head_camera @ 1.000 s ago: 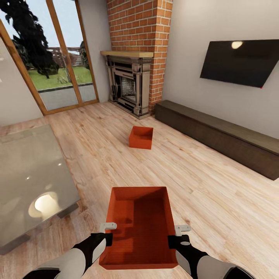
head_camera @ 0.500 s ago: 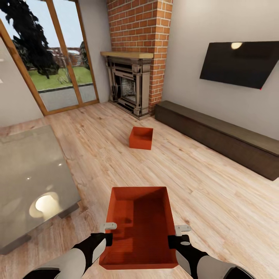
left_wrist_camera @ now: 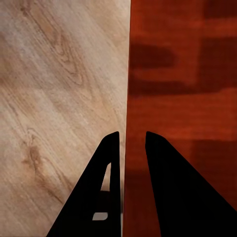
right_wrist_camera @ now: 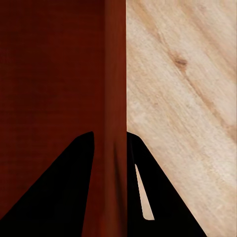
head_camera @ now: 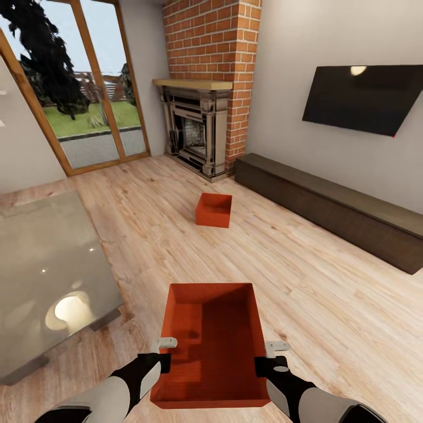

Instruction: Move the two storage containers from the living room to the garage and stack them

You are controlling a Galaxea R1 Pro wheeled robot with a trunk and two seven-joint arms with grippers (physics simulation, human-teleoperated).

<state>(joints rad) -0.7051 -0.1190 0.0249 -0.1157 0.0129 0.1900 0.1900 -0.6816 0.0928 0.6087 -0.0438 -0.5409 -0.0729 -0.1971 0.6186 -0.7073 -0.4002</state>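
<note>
Since a second ago almost nothing has moved: the far room features have drifted only slightly in my head view, which I read as my own camera shifting, while the near orange-red rectangular thin-walled storage container sits the same between my arms. My left pincer is clamped across its left wall, one finger inside, one outside, and my right pincer pinches the right wall likewise. The second orange-red container rests on the light wood-plank floor near the red-brick fireplace. I judge both containers remain in the living room, the carry barely begun. No brand, label or writing is readable anywhere.
</note>
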